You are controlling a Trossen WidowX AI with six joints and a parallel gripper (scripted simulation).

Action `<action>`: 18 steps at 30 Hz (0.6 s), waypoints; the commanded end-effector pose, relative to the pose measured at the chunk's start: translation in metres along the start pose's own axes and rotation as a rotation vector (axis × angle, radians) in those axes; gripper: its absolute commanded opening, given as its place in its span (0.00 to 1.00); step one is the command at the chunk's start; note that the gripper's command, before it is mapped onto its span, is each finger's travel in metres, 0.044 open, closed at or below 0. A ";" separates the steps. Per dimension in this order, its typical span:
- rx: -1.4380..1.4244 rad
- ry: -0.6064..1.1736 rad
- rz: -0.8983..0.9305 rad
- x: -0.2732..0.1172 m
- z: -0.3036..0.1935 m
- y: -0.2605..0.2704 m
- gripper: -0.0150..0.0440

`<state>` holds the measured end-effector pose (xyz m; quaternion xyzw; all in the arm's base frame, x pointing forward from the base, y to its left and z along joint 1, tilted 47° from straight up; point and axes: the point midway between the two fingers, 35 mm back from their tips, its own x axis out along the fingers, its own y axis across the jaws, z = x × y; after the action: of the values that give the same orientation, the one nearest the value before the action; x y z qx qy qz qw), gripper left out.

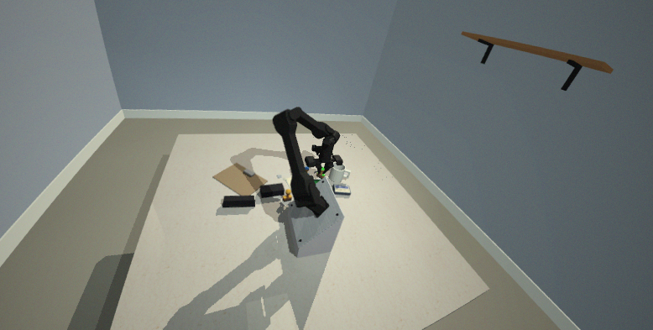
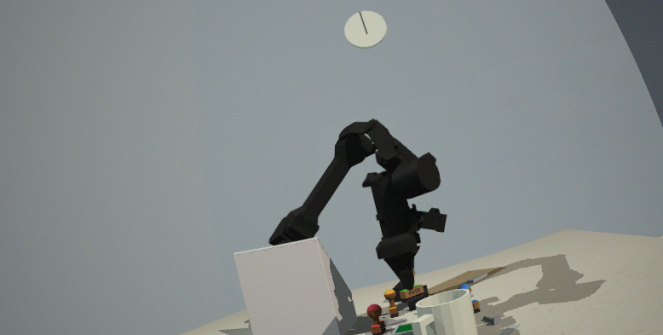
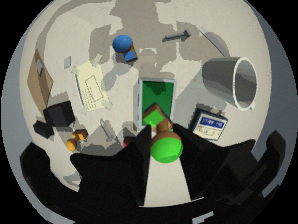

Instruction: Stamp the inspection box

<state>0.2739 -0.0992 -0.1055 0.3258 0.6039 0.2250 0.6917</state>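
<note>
My gripper (image 1: 322, 171) (image 2: 408, 286) (image 3: 161, 128) is shut on the PASS stamp (image 2: 413, 291) (image 3: 166, 150), a wooden stamp with a green knob and green marks on its block. The stamp hangs upright above the open green ink pad (image 3: 165, 90) (image 2: 403, 328); in the wrist view its block overlaps the pad's near part. There seems to be a gap below it. The pale yellow card (image 3: 84, 76) lies left of the pad in the wrist view, held by tape at its corners. It bears an outlined box, with no print to be made out inside. The stamp's underside is hidden.
A white mug (image 1: 336, 173) (image 2: 452, 316) (image 3: 220, 75) and a lid labelled as stamp pad (image 1: 342, 189) (image 3: 211, 126) stand right of the ink pad. Blue (image 3: 122, 44), orange (image 2: 389, 294) and red (image 2: 374, 310) stamps are nearby. Black blocks (image 1: 238, 201) and a brown board (image 1: 228, 176) lie left.
</note>
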 end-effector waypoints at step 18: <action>-0.001 0.002 0.000 0.015 0.000 -0.001 0.25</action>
<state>0.2756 -0.0912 -0.1148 0.3213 0.6051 0.2266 0.6923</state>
